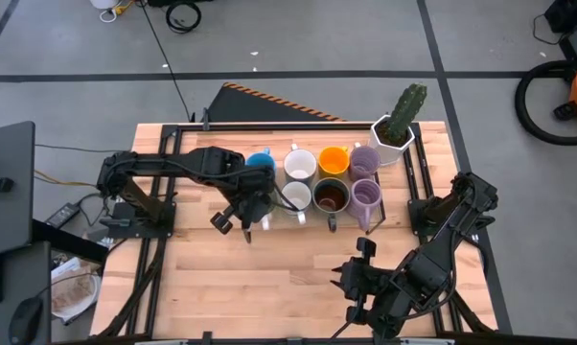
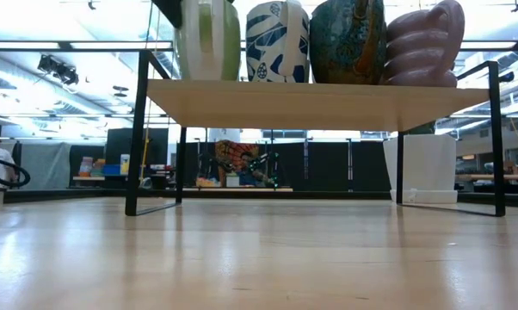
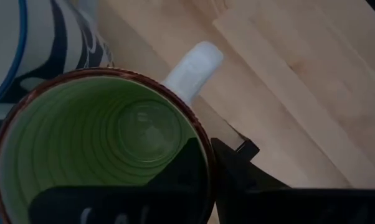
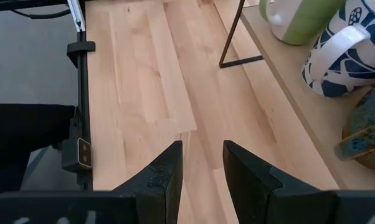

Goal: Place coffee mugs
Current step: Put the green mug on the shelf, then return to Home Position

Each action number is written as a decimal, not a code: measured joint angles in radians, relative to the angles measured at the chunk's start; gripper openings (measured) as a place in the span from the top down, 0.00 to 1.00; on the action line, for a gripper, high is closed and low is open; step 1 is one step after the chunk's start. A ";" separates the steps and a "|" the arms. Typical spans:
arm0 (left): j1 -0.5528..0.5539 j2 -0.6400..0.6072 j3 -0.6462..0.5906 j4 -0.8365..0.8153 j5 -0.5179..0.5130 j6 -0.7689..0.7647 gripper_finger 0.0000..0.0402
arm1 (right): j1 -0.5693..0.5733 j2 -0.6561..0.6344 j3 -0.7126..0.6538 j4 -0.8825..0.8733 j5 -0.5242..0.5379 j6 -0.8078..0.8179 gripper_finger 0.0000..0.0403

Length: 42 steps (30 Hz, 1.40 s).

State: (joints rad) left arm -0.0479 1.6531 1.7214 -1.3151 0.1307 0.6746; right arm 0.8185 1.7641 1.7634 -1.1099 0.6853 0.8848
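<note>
The left gripper (image 1: pixel 253 213) is clamped on the rim of the green mug (image 3: pixel 106 149) at the left end of the shelf's (image 2: pixel 315 102) front row; only its wrist view shows one finger (image 3: pixel 184 168) inside the wall and the other outside. From above the arm hides this mug (blue (image 1: pixel 261 161), white (image 1: pixel 299 164), orange (image 1: pixel 334 160) and lilac (image 1: pixel 365 159) line the back row). The right gripper (image 4: pixel 202 163) hangs slightly parted and empty over the desk's near right part. No writing is readable.

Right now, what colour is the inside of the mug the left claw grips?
Green, ringed, with a dark brown rim; the green-lined ceramic mug shows best in the left wrist view.
</note>
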 joint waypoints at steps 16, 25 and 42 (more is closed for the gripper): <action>0.001 0.003 -0.002 -0.006 -0.106 0.000 0.78 | -0.003 0.000 0.000 -0.007 0.002 0.011 0.70; -0.017 -0.002 -0.002 -0.006 -0.104 -0.066 0.67 | -0.003 -0.055 0.000 -0.012 0.008 0.011 0.70; -0.042 -0.143 -0.001 0.065 -0.143 -0.221 0.67 | -0.003 -0.130 0.000 -0.195 0.116 0.049 0.70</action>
State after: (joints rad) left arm -0.0898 1.5097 1.7203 -1.2503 -0.0123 0.4534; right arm 0.8154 1.6340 1.7634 -1.3045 0.8014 0.9336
